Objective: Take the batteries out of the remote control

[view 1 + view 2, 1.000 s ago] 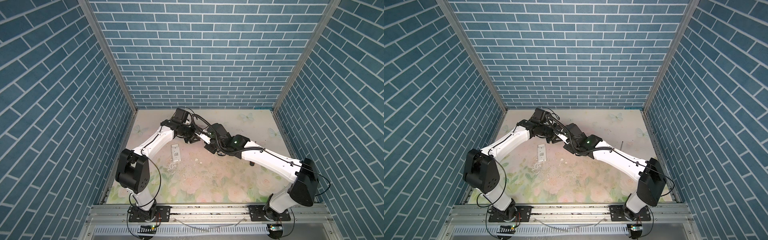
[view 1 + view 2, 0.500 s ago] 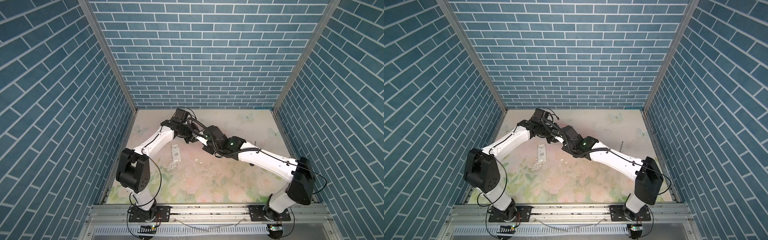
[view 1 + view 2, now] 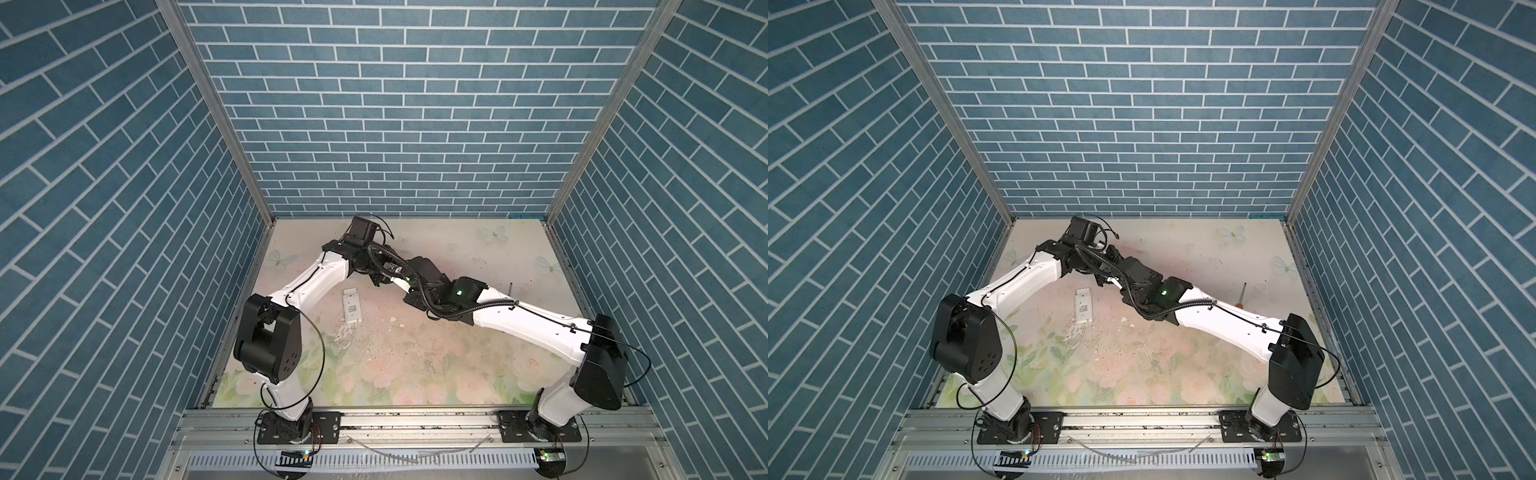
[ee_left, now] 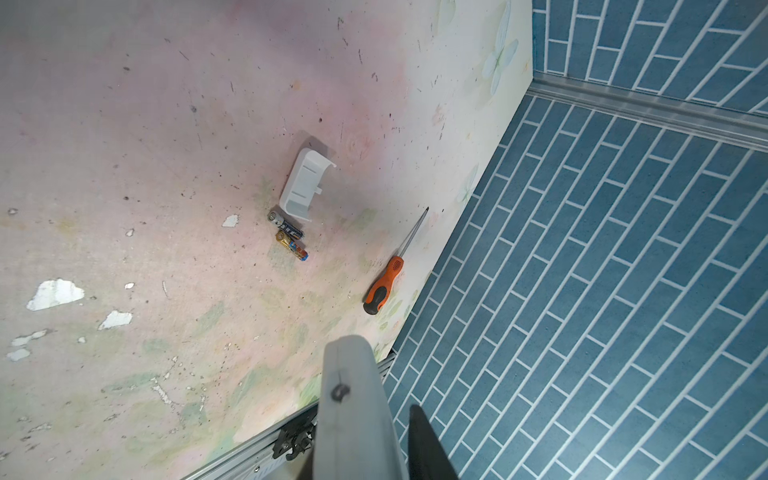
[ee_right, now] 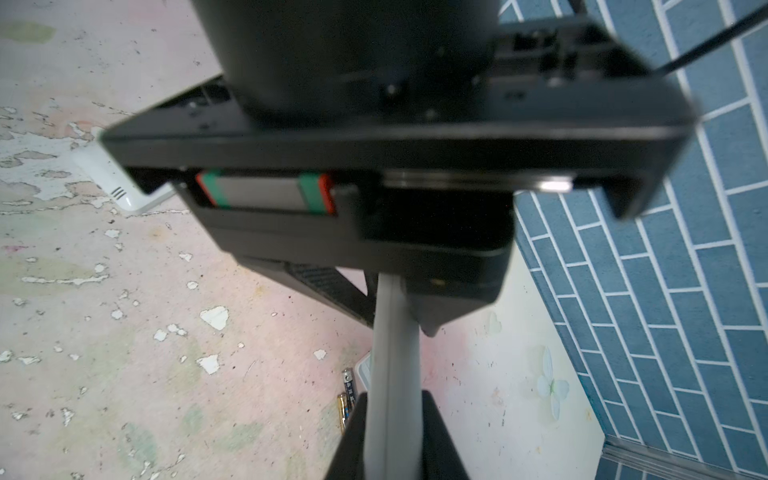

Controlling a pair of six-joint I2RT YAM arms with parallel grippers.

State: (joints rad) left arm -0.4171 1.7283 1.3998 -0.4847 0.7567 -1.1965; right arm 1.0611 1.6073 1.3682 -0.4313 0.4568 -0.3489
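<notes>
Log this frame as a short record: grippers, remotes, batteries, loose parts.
Right gripper: shut on the held remote, above the table
Left gripper: around that remote's other end; grip unclear
Second remote: flat on the table
Batteries: two out, side by side beside the white cover
Screwdriver: on the table, apart from the batteries

My left gripper [image 3: 379,275] and right gripper [image 3: 394,279] were tip to tip above the tabletop [image 3: 457,374] near its middle. A sliver of pale remote control [image 3: 400,284] showed between them. Another white remote [image 3: 352,306] lay flat nearby.
</notes>
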